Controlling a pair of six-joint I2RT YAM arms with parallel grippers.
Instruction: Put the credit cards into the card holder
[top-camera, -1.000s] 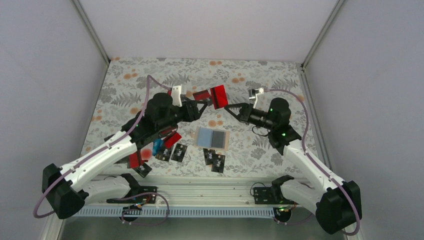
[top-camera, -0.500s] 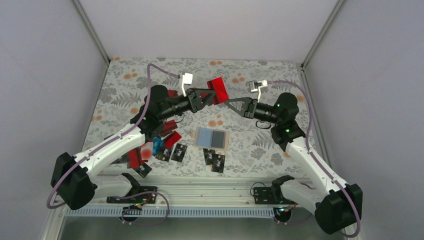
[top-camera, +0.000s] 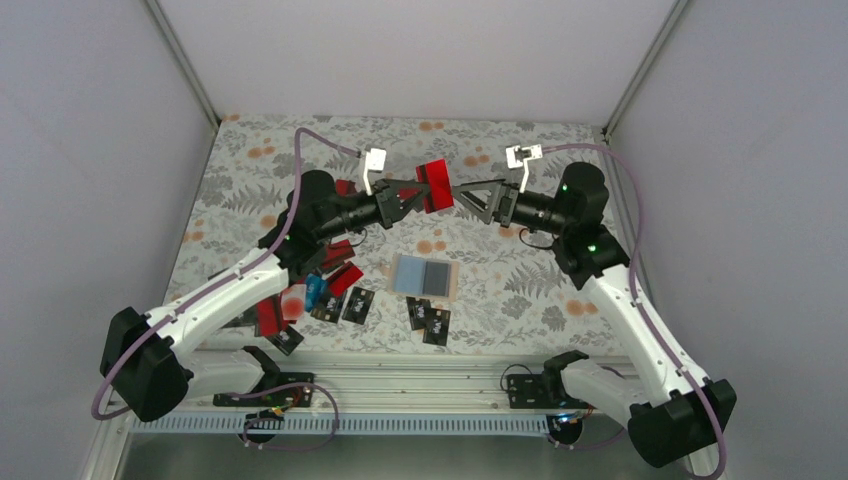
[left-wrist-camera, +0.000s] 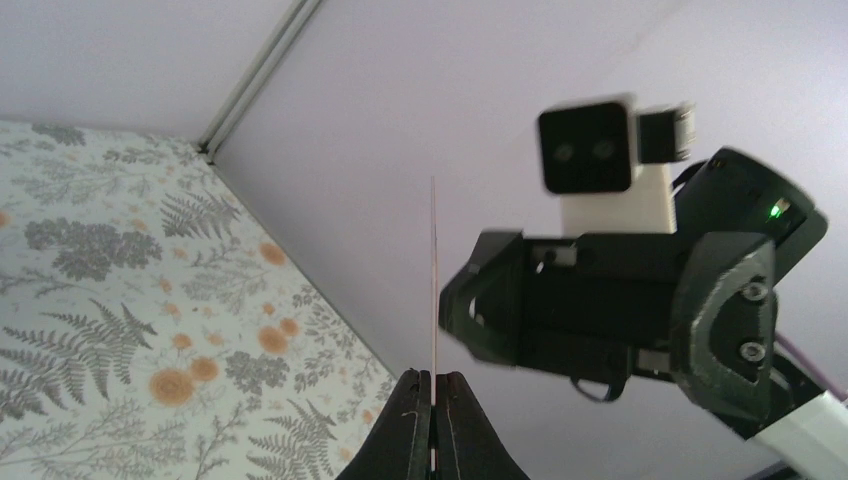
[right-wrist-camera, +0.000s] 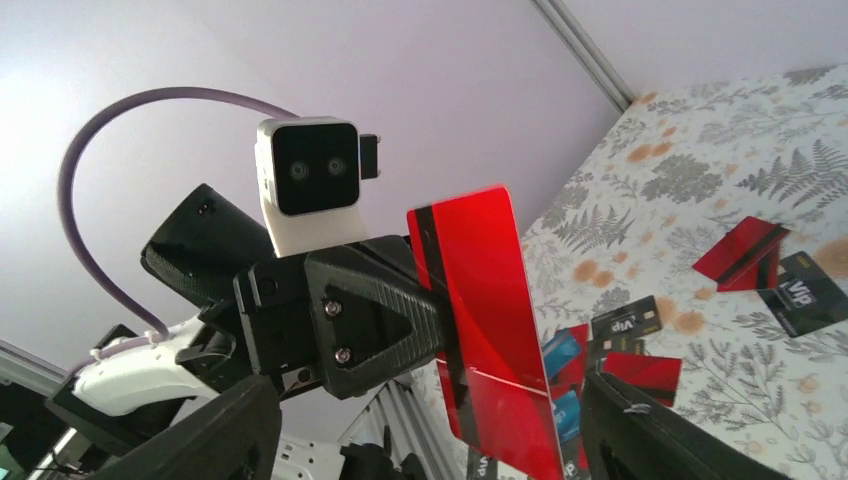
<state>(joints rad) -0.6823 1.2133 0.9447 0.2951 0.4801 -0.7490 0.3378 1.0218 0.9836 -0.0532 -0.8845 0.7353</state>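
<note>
Hanging above the table (top-camera: 520, 150), the left gripper (top-camera: 410, 196) is clamped on a red card (top-camera: 436, 186). The right gripper (top-camera: 463, 190) faces it, jaws spread wide either side of the card, not gripping. The holder (top-camera: 425, 277) lies open below, other cards (top-camera: 357, 304) beside it

Glossy red card (right-wrist-camera: 475, 270) in matt black plastic left gripper (left-wrist-camera: 432, 398).

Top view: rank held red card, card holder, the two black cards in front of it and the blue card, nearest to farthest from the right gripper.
From the right gripper:
1. red card, just left of it, pinched in the left gripper.
2. card holder, open on the table.
3. two black cards, nearer the front edge.
4. blue card, farthest left.
</note>
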